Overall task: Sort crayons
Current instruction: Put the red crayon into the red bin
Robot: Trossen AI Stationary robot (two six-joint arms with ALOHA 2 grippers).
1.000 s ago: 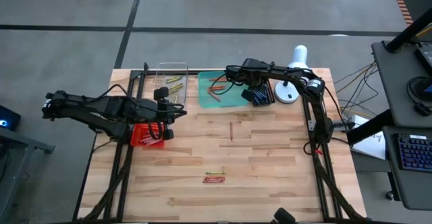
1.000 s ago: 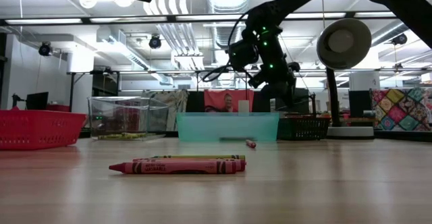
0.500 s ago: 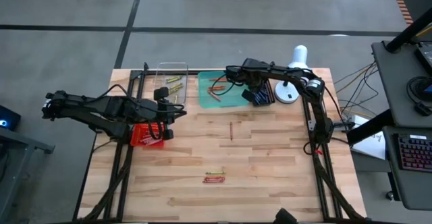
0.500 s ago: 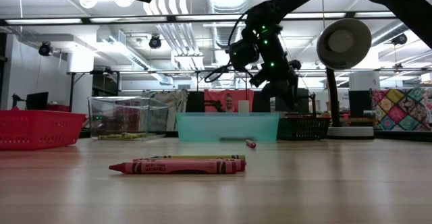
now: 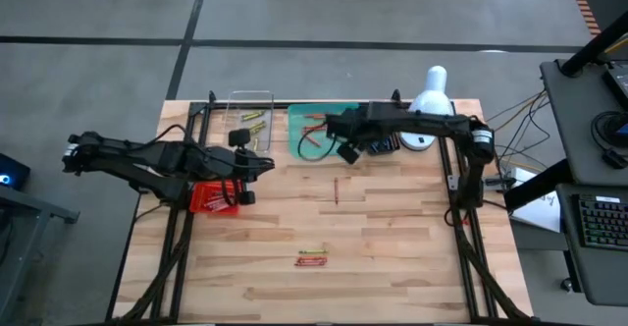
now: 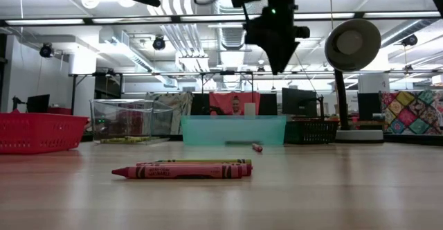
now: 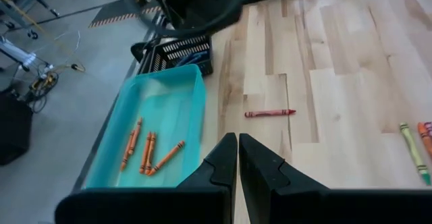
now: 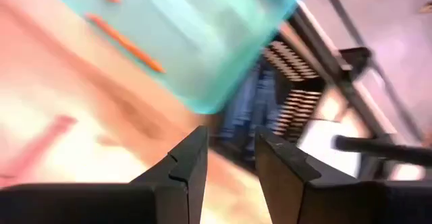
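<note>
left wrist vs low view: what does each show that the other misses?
Only the left wrist: the orange crayons lying inside the teal tray.

Only the low: the red basket, the clear bin, the lamp and the right gripper high over the table.

Both: the teal tray, the dark basket, the lone red crayon and the crayon pair.
</note>
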